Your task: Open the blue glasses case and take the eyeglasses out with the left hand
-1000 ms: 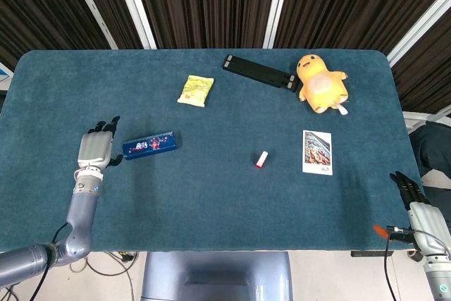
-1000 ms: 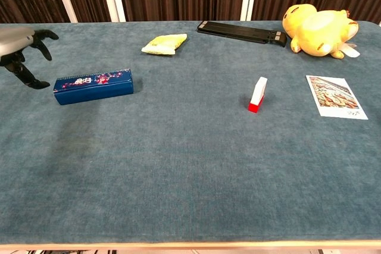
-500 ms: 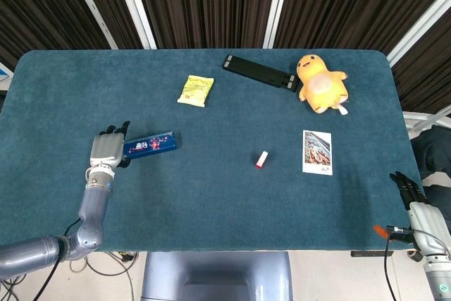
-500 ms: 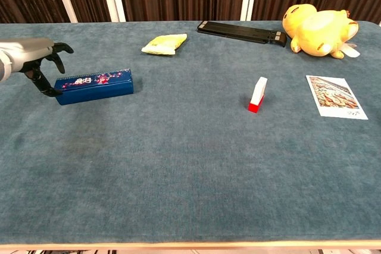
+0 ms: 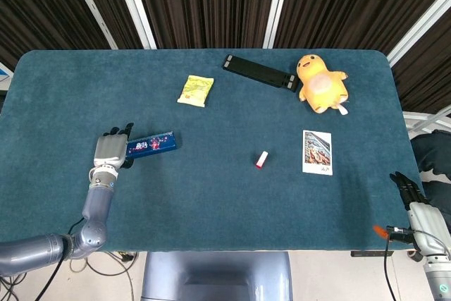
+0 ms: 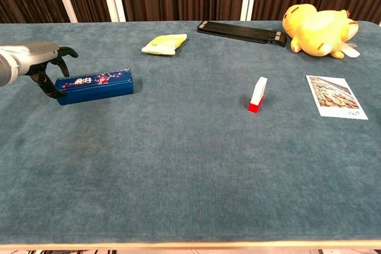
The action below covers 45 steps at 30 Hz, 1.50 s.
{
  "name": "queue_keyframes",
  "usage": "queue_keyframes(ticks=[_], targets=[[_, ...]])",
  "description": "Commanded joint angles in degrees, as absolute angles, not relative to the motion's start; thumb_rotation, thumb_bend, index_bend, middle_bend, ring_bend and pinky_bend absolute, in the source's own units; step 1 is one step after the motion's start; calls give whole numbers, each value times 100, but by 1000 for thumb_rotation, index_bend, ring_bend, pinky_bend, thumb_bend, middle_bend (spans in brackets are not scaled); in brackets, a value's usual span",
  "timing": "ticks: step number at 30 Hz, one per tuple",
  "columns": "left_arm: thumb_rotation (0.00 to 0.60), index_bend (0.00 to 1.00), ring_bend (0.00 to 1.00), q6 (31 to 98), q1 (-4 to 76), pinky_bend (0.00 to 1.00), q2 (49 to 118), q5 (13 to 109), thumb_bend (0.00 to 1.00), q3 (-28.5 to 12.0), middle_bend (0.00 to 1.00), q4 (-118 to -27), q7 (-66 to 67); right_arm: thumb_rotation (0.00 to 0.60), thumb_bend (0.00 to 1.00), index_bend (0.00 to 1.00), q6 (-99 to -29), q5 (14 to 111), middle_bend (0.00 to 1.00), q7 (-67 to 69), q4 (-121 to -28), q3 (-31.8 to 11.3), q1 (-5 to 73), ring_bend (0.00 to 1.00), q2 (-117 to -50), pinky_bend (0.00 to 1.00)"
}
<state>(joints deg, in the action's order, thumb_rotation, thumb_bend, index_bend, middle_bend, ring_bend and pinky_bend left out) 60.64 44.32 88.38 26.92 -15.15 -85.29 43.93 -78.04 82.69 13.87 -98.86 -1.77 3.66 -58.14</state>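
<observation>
The blue glasses case (image 5: 149, 144) (image 6: 95, 85) lies closed on the teal table, left of centre, its long side running left to right. My left hand (image 5: 110, 151) (image 6: 40, 63) is at the case's left end with its fingers spread; the dark fingertips (image 6: 49, 84) reach down at that end and seem to touch it. The eyeglasses are hidden inside the closed case. My right hand (image 5: 417, 206) hangs off the table's front right corner with its fingers extended, holding nothing; the chest view does not show it.
A yellow snack packet (image 5: 195, 90) and a black flat bar (image 5: 259, 72) lie at the back. A yellow plush duck (image 5: 321, 83) sits at the back right. A small red and white block (image 5: 261, 159) and a picture card (image 5: 317, 151) lie right of centre.
My left hand has moved right, from a gap beside the case to its left end, and has lowered a little. The case and my right hand have not moved.
</observation>
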Motion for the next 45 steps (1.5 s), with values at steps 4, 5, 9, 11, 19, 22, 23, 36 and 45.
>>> queue_keyframes(ticks=[4, 5, 9, 11, 19, 22, 23, 36, 45], targets=[[600, 58, 96, 6062, 4466, 217, 8859, 2631, 377, -1476, 281, -8452, 4353, 600, 122, 0, -7796, 8258, 0, 1384, -9898, -177, 366, 0, -5808, 199], [600, 59, 96, 6061, 4468, 217, 8861, 2625, 378, -1473, 282, -8447, 4350, 600, 122, 0, -7794, 8256, 0, 1384, -9898, -177, 366, 0, -5808, 199], [600, 68, 96, 6044, 4482, 217, 8875, 2577, 402, -1455, 293, -8412, 4309, 600, 124, 0, -7794, 8246, 0, 1380, -9910, -180, 364, 0, -5807, 200], [600, 74, 96, 6031, 4491, 217, 8875, 2557, 422, -1443, 302, -8410, 4291, 600, 125, 0, -7797, 8240, 0, 1375, -9913, -182, 362, 0, -5809, 199], [600, 87, 96, 5983, 4517, 217, 8836, 2591, 541, -1420, 314, -8436, 4179, 600, 126, 0, -7807, 8234, 0, 1354, -9915, -186, 356, 0, -5816, 200], [600, 87, 95, 5946, 4529, 217, 8818, 2607, 557, -1404, 314, -8430, 4139, 600, 127, 0, -7806, 8228, 0, 1355, -9915, -191, 357, 0, -5818, 199], [600, 87, 95, 5932, 4533, 217, 8815, 2612, 557, -1399, 314, -8422, 4118, 600, 127, 0, -7806, 8227, 0, 1356, -9915, -192, 357, 0, -5819, 199], [600, 88, 96, 5792, 4643, 217, 9004, 2703, 556, -1430, 304, -7830, 3878, 600, 128, 0, -7791, 8184, 0, 1338, -9919, -202, 356, 0, -5824, 200], [600, 87, 96, 5790, 4890, 217, 9416, 2945, 550, -1909, 289, -6722, 3332, 600, 128, 0, -7768, 8155, 0, 1319, -9933, -208, 359, 0, -5818, 199]])
